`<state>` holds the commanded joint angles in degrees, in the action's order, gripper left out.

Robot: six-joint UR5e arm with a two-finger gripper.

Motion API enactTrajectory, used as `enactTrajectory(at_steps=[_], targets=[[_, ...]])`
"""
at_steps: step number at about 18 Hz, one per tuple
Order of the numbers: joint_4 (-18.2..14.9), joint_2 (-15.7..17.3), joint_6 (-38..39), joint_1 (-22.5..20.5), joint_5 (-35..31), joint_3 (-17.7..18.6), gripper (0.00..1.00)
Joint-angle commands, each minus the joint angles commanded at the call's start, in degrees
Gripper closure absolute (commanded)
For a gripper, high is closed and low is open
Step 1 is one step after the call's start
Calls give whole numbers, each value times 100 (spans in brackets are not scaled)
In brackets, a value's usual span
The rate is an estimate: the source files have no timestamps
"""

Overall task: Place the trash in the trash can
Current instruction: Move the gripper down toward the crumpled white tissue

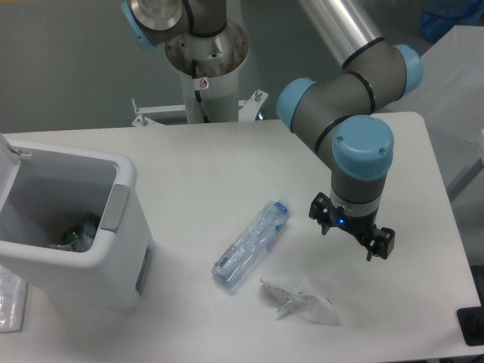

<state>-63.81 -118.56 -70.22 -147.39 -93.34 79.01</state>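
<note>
Arm: the UR5e reaches in from the upper right, wrist pointing down over the right half of the table (227, 159).
Gripper: the gripper (354, 240) hangs above the table surface, right of the bottle and above-right of the wrapper; fingers dark, seen from above at an angle — cannot tell whether they are apart or together. Nothing visibly held.
Bottle: the bottle (250, 245), clear and flattened, lies on its side near the table centre, on a diagonal — blue cap at the upper right end, base toward the lower left. Apart from the gripper.
Wrapper: the wrapper (299, 299), crumpled and clear-white, lies on the table just below and right of the bottle's base end, not touching it. It is below-left of the gripper and clear of it.
Trash can: the trash can (113, 249) stands at the left edge of the table, lid raised at far left, grey handle panel facing the bottle. Some coloured items lie inside at the bottom; cannot identify them.
Bottle and wrapper versus can: both outside, well to its right.
</note>
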Motion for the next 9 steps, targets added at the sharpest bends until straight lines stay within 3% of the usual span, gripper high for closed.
enactTrajectory(at_steps=[9], targets=[[70, -18, 297, 105, 18, 35, 0]])
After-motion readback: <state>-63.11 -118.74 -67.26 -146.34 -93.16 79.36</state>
